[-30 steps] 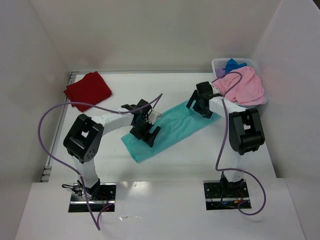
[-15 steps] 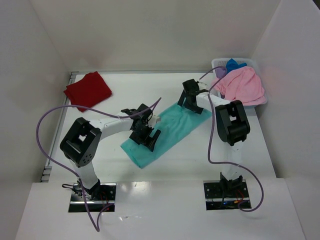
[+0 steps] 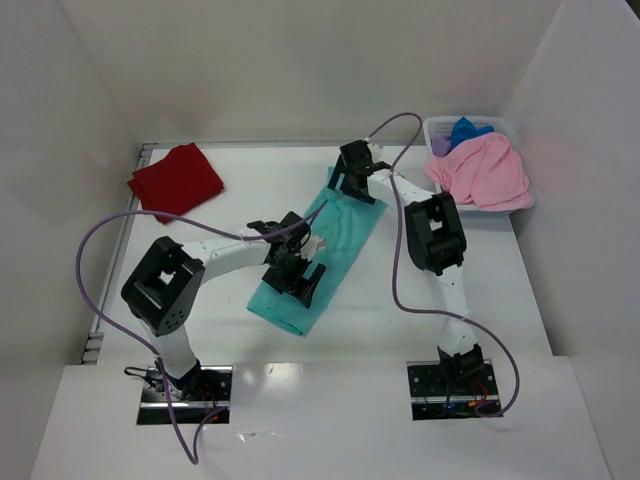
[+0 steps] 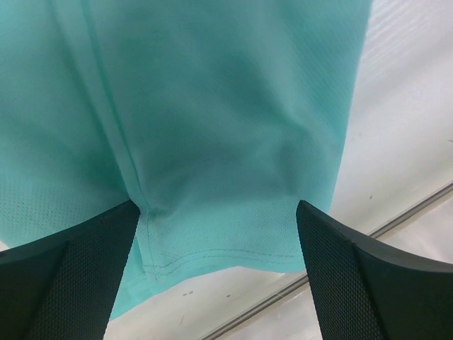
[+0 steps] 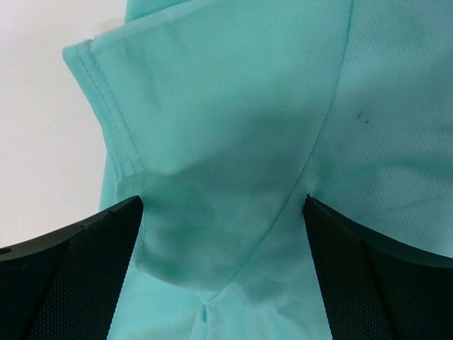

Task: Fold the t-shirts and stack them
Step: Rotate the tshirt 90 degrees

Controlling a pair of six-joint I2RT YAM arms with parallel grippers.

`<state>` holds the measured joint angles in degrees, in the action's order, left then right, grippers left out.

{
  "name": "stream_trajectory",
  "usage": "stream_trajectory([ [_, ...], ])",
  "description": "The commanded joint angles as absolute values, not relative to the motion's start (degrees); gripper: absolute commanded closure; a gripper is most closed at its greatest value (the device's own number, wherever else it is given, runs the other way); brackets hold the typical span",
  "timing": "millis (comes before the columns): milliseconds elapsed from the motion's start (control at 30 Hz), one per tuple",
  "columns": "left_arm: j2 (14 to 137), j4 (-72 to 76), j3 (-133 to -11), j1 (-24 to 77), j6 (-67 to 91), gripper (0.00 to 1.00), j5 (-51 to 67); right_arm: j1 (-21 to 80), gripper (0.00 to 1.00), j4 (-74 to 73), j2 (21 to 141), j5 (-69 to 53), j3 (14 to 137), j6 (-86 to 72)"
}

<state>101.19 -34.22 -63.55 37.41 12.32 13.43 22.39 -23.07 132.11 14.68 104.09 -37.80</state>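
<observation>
Two hands, pressing on opposite ends, turn the teal t-shirt (image 3: 335, 235), which lies on the desk (image 3: 480, 270) as a long narrow strip, its long axis slanting from a near-left end to a far-right end. The left hand (image 3: 293, 283) is over the near-left end, the right hand (image 3: 352, 188) over the far-right end. Each is spread as wide as it goes and has hold of nothing, its fingers straddling the cloth, with hem and seam showing between them in the wrist views. Each end thus has its own nearer hand, and the next fold likely carries one end along that axis onto the other. Left of the teal t-shirt lies a folded dark red t-shirt (image 3: 178, 178); right of it, a pink t-shirt (image 3: 485, 170) heaps over the white basket (image 3: 437, 127).
</observation>
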Motion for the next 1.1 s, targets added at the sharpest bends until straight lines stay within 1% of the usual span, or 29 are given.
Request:
stream_trajectory([
  [0,103.5,-35.3,-63.5,39.4,13.9,0.00,15.6,25.7,0.00,-23.6,137.6,11.2,110.6,-36.9],
  [100,104.2,-33.7,-64.1,39.4,15.0,0.00,16.4,27.0,0.00,-25.0,140.7,9.4,115.6,-36.9],
  [333,106.6,-27.7,-64.7,41.0,15.6,0.00,21.3,27.5,0.00,-22.2,142.6,4.8,118.7,-35.5],
  [567,107.8,-27.2,-65.2,41.5,16.3,0.00,24.8,28.0,0.00,-22.2,147.1,1.8,126.9,-34.9],
  [833,100.7,-33.5,-67.1,42.0,20.4,0.00,24.3,28.0,0.00,-23.8,147.1,3.3,131.7,-32.3],
  [933,96.6,-36.5,-68.7,42.0,22.3,0.00,20.8,28.0,0.00,-24.4,143.4,3.3,131.1,-31.2],
  [1067,90.6,-38.4,-72.3,41.5,23.6,0.00,16.9,28.0,0.00,-23.7,136.3,3.3,127.2,-30.7],
])
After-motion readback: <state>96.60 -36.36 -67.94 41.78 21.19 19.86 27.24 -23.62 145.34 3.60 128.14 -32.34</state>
